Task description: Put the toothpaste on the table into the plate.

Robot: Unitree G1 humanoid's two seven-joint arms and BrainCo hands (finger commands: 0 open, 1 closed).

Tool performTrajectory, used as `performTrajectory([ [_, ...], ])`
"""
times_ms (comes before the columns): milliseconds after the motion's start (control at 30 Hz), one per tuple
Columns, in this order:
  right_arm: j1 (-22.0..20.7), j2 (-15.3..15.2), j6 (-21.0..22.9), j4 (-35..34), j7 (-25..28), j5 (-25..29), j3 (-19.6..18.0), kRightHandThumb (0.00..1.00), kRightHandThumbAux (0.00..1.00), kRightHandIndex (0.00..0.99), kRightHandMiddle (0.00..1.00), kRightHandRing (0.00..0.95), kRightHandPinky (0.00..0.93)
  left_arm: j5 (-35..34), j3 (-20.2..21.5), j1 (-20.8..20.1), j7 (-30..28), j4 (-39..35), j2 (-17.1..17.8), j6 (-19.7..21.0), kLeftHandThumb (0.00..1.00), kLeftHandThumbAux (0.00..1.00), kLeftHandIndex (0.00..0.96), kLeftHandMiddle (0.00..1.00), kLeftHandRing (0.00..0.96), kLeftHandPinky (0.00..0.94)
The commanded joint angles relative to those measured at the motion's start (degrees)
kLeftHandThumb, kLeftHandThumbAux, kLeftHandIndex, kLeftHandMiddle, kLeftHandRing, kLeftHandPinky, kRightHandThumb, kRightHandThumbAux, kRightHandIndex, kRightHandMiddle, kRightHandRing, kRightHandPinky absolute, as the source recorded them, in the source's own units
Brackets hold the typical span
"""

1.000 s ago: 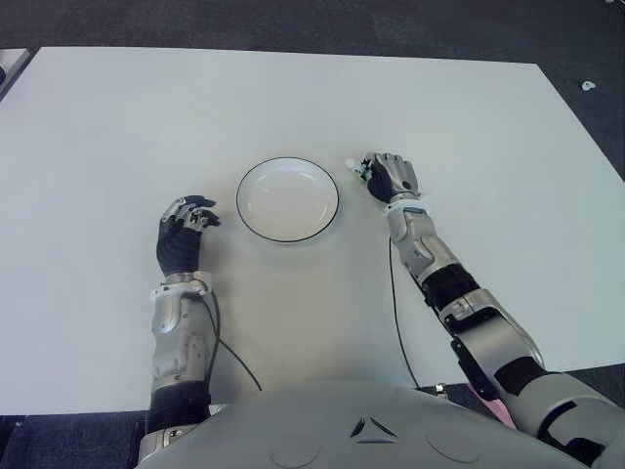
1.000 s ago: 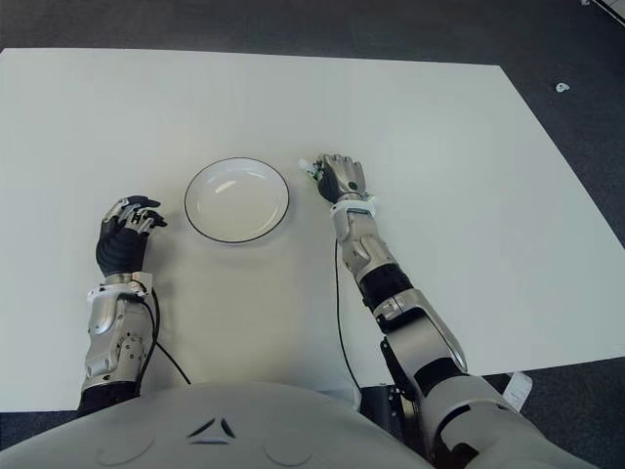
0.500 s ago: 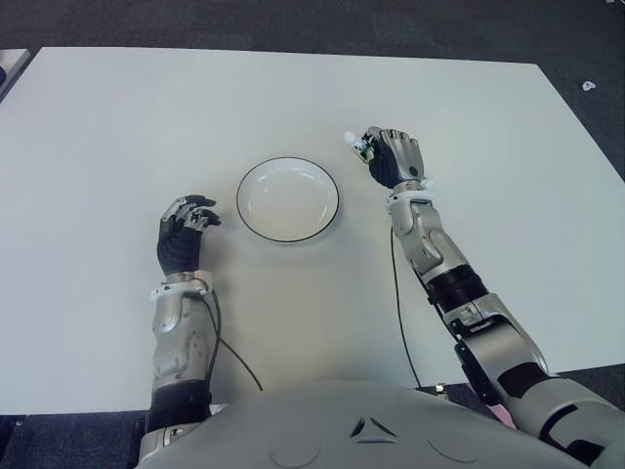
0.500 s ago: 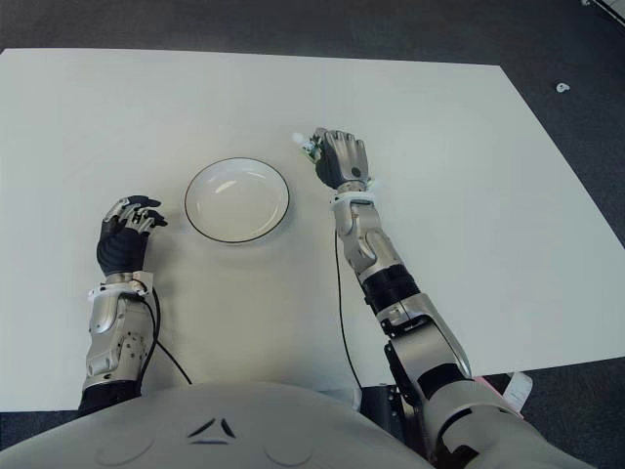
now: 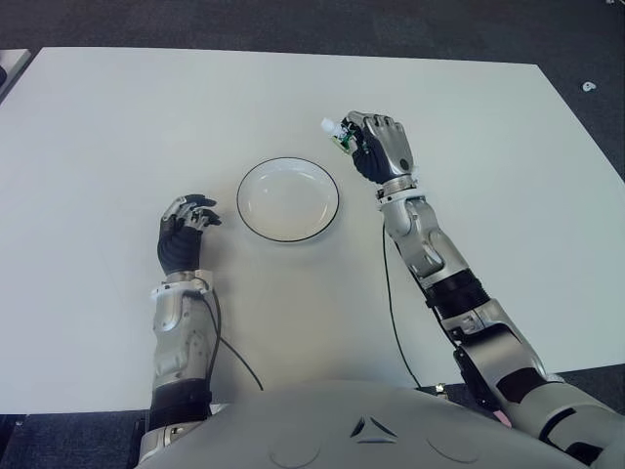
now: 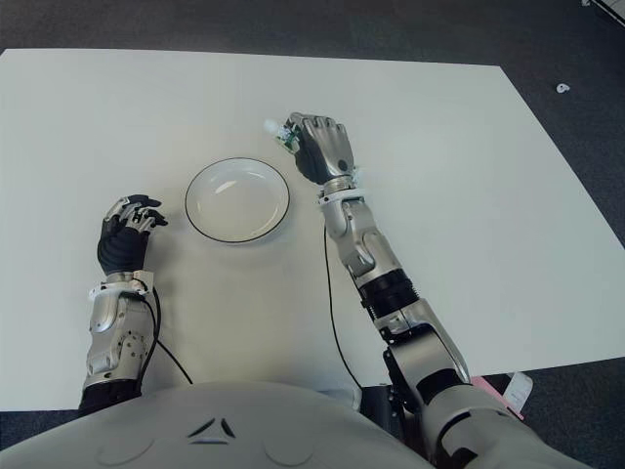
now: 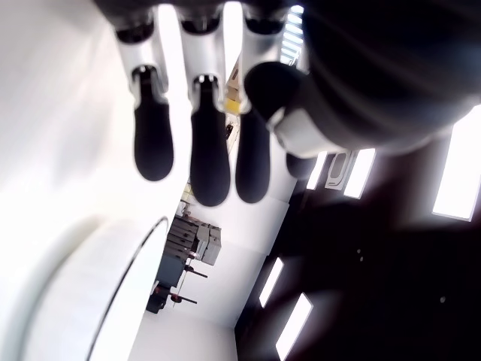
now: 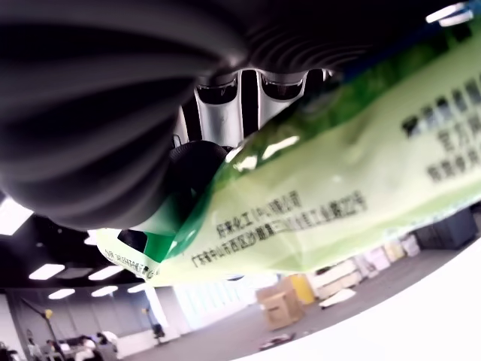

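In the left eye view the right hand [image 5: 381, 147] shows just right of centre in the upper half of the frame, beyond and to the right of the plate [image 5: 288, 199]. Its fingers [image 5: 369, 124] are curled tight around the toothpaste [image 5: 338, 138], whose white cap end sticks out of the fist toward the left of the frame. The tube shows near the plate's upper right rim but not over its bowl; how far it is off the surface cannot be told. In the right wrist view the toothpaste [image 8: 323, 203] fills much of the frame as a pale green tube with small dark print, pressed against the dark palm.

The plate is white with a thin dark rim, holds nothing, and sits on the white worktop [image 5: 117, 127] close to the middle of the frame.

The left hand [image 5: 182, 239] shows at the left of the frame, level with the plate's lower edge and only a short gap from it. Its fingers [image 7: 209, 143] hang loosely bent and hold nothing, as the left wrist view shows, with the plate's rim [image 7: 128, 286] curving past below them in that frame.

A thin black cable [image 5: 394, 313] runs on the worktop beside the right forearm.
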Motion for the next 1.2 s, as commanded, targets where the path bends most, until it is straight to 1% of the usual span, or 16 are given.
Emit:
performTrajectory([
  [33,0.4,-0.1,-3.3,-1.2,0.4,0.2,0.5,0.848,0.681,0.395,0.545,0.854,0.857,-0.4,0.2,1.6,1.4,3.0,-1.2,3.9,0.839,0.676,0.420,0.483,0.577,0.541],
  [200,-0.5,0.2,-5.3,-2.1,1.4,0.0,1.0,0.848,0.681,0.395,0.547,0.857,0.865,-0.5,0.1,1.5,0.8,3.2,-1.2,3.7,0.839,0.676,0.421,0.482,0.581,0.545],
  [467,-1.8,0.6,-9.1,-2.5,7.2,1.3,2.6,0.848,0.681,0.395,0.549,0.864,0.869,-0.1,-0.1,1.2,-0.2,4.5,-0.8,2.2,0.839,0.675,0.423,0.482,0.584,0.544],
  [567,-2.3,1.0,-10.3,-1.4,8.2,1.4,3.2,0.848,0.680,0.395,0.549,0.862,0.862,0.0,-0.1,1.0,-0.3,4.9,-0.8,1.8,0.839,0.675,0.424,0.482,0.583,0.543],
  [700,-3.7,2.4,-12.7,2.0,9.5,1.6,5.0,0.849,0.679,0.397,0.550,0.860,0.861,0.2,-0.1,1.1,-0.6,5.4,-0.5,1.1,0.839,0.675,0.423,0.482,0.582,0.543],
  [767,-4.4,3.1,-14.5,4.6,9.0,1.4,6.0,0.850,0.679,0.398,0.551,0.862,0.871,0.3,-0.2,1.1,-0.7,5.5,-0.4,0.8,0.839,0.675,0.422,0.483,0.583,0.545],
  [900,-5.6,3.6,-18.2,9.1,7.5,1.0,7.3,0.852,0.678,0.399,0.553,0.868,0.880,0.4,-0.1,1.2,-0.4,5.3,-0.4,0.9,0.839,0.676,0.419,0.484,0.585,0.548],
  [1033,-7.3,4.4,-22.7,17.2,5.4,0.2,9.4,0.854,0.676,0.402,0.557,0.873,0.888,0.2,-0.1,1.2,-0.2,5.2,-0.6,1.2,0.839,0.676,0.419,0.485,0.586,0.550],
  [1200,-9.7,5.2,-25.4,23.7,3.3,-1.9,11.6,0.855,0.675,0.404,0.559,0.876,0.890,0.0,0.0,1.2,-0.1,5.1,-0.6,1.6,0.839,0.675,0.419,0.486,0.588,0.556],
])
